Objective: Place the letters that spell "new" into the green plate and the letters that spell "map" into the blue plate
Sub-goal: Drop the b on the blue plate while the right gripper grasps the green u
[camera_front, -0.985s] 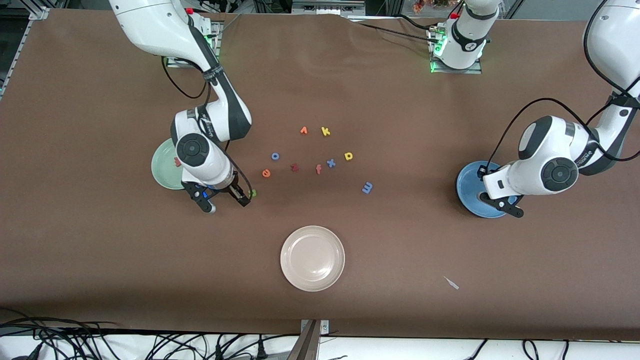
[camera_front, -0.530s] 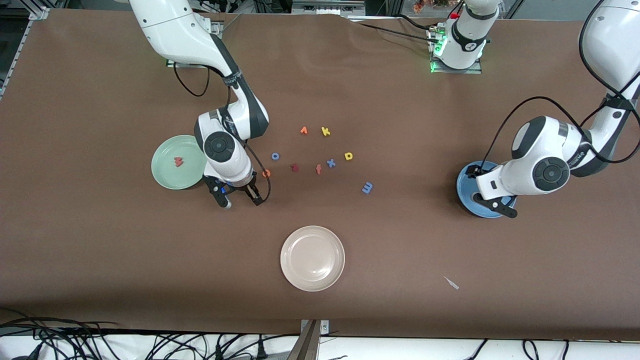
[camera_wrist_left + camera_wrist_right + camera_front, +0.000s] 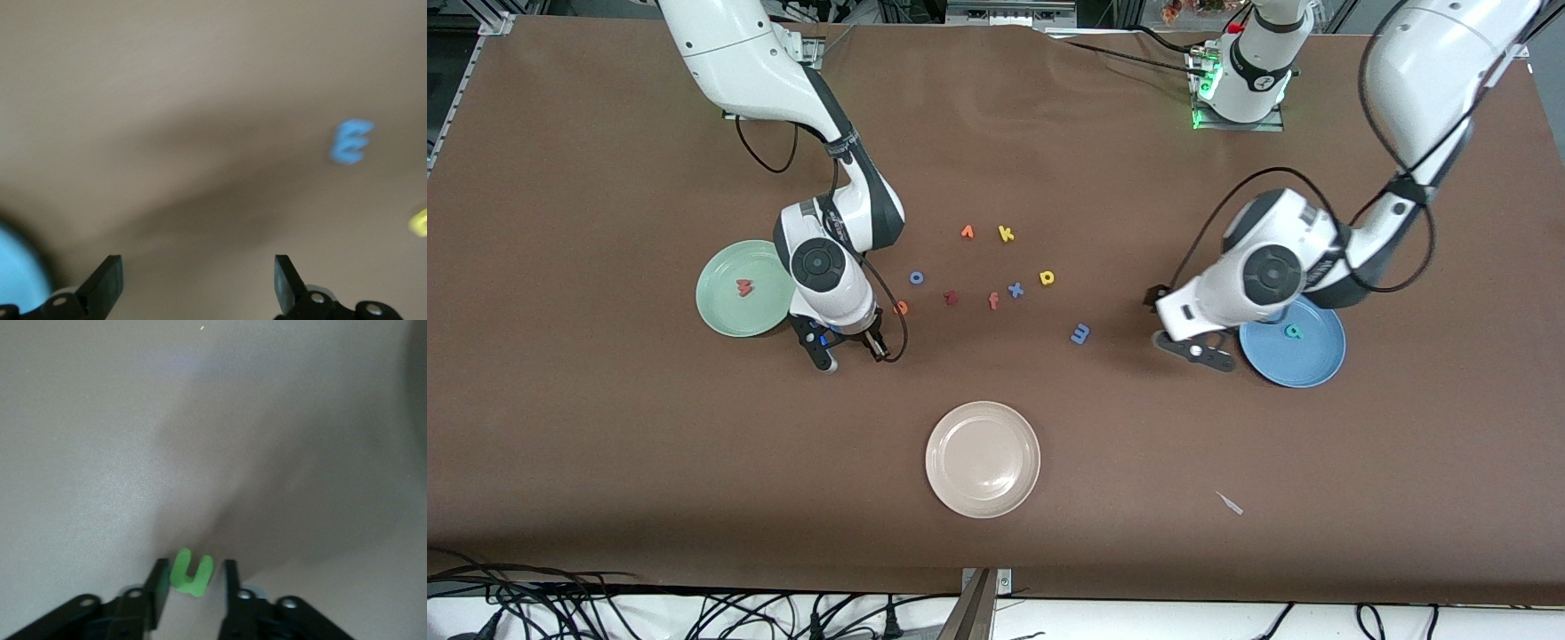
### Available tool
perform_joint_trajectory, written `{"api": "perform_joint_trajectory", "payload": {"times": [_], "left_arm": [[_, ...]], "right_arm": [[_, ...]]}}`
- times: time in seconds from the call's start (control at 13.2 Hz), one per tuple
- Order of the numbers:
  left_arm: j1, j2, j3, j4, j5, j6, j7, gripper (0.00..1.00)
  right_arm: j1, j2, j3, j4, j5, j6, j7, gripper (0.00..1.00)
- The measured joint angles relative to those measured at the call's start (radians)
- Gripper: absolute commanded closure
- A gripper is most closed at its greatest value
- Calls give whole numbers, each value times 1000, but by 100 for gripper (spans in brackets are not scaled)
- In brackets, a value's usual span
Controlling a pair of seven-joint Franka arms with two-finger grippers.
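The green n (image 3: 192, 573) lies on the table between the fingers of my right gripper (image 3: 193, 572), which are drawn in on it; the front view hides it under that gripper (image 3: 850, 345). Close by is the orange e (image 3: 901, 308). The pink-red w (image 3: 742, 286) is in the green plate (image 3: 716, 307). The teal a (image 3: 1291, 332) rests in the blue plate (image 3: 1320, 360). My left gripper (image 3: 1190, 342) hangs open and empty (image 3: 197, 280) over bare table between that plate and the blue m (image 3: 1080, 333) (image 3: 351, 141). The yellow p (image 3: 1047, 277) (image 3: 419, 222) lies farther back.
Other letters lie mid-table: an orange one (image 3: 967, 232), a yellow k (image 3: 1006, 234), a blue o (image 3: 916, 277), a dark red one (image 3: 951, 298), an orange-red f (image 3: 993, 300), a blue x (image 3: 1015, 289). A cream plate (image 3: 983, 459) sits nearer the camera, a white scrap (image 3: 1230, 503) beside it.
My left gripper opened, left the teal a in the blue plate and swung toward the blue m. My right gripper shifted over the green n and closed in on it.
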State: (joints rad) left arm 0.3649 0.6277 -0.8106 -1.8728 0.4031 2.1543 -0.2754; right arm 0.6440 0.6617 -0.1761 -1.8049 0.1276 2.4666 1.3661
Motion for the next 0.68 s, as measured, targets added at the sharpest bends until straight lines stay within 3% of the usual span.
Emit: {"api": "perform_joint_trajectory", "payload": {"times": [0.15, 0.3, 0.68], "left_arm": [[-51, 33, 4, 10, 0, 72, -32, 0], [-114, 66, 31, 50, 0, 94, -63, 0], [-414, 90, 256, 159, 0, 98, -146, 0]], "right_arm": [[0, 0, 0, 0, 0, 0, 0, 87], [0, 0, -1, 3, 0, 1, -2, 87], [-2, -39, -32, 23, 0, -93, -104, 87]]}}
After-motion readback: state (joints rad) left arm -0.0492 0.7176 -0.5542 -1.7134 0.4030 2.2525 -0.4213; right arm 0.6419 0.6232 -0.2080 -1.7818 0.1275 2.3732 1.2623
